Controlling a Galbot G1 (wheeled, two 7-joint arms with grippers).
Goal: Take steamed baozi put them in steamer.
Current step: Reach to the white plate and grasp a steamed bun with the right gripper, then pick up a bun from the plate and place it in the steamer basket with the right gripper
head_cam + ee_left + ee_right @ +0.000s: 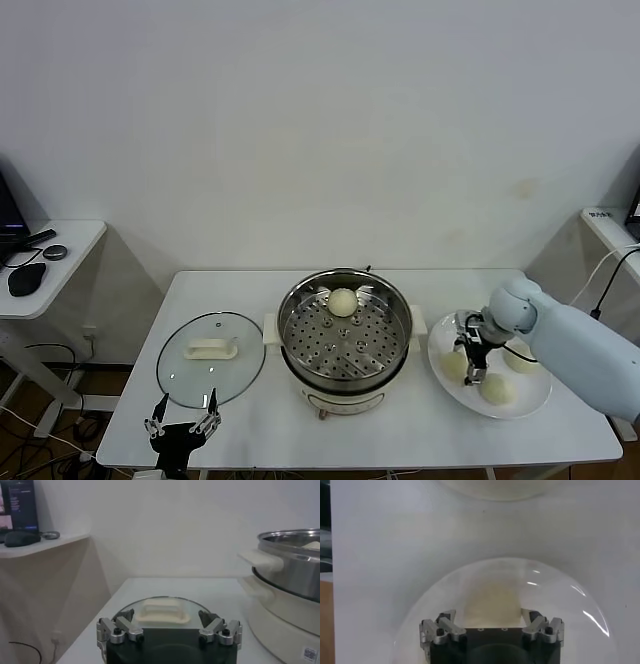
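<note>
One steamed baozi already sits at the far side of the steamer tray, mid-table; three more lie on the white plate to its right. The right gripper is down over the leftmost plate bun, jaws wide open and straddling it, grip not yet clearly made. Step in hand: picking the second bun. Next likely calls for closing gently, lifting, carrying left over the steamer rim. The left gripper idles wide open and empty near the glass lid.
</note>
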